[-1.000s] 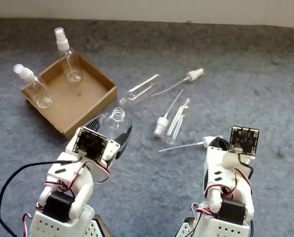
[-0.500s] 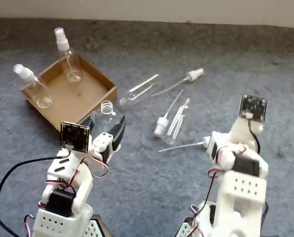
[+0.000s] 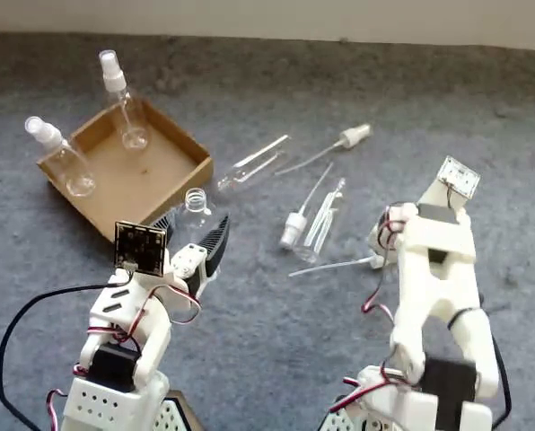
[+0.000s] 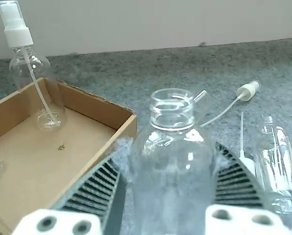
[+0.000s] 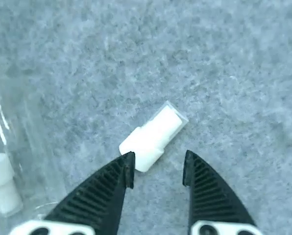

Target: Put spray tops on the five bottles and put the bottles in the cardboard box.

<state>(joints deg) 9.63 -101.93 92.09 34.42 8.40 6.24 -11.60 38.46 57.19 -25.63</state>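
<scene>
The left gripper point(image 4: 173, 171) is pinching an open bottle point(image 4: 171, 115) upright beside the cardboard box point(image 4: 94, 113). The right gripper point(image 5: 158, 159), fingers point(image 5: 102, 191) spread, is hanging over a spray top point(image 5: 153, 134) on the carpet point(image 5: 234, 73); I think an off-centre squeeze may flick it away.

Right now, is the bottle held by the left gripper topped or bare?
Bare: the bottle has an open rim, nothing screwed on it.
</scene>
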